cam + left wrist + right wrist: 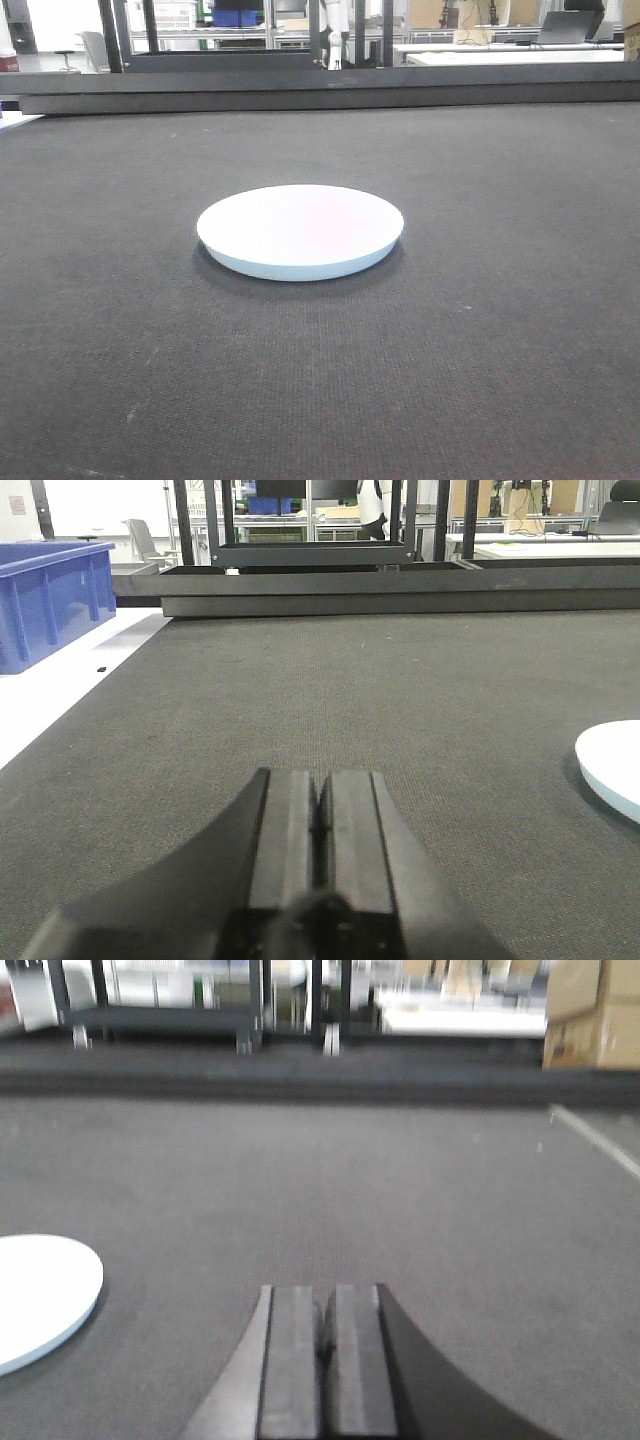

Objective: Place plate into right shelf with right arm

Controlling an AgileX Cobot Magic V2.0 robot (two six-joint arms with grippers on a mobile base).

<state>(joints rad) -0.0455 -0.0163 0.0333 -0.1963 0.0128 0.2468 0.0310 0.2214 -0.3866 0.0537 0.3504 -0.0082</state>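
The plain white round plate (300,230) lies flat on the dark grey mat (500,350) in the middle of the front view. It also shows at the right edge of the left wrist view (612,762) and at the left edge of the right wrist view (40,1295). My left gripper (320,780) is shut and empty, low over the mat, left of the plate. My right gripper (325,1300) is shut and empty, low over the mat, right of the plate. The right shelf is out of view.
A blue plastic crate (50,600) stands off the mat at the far left. A low dark ledge (320,90) runs along the mat's far edge, with dark uprights behind it. A cardboard box (595,1015) sits at the far right.
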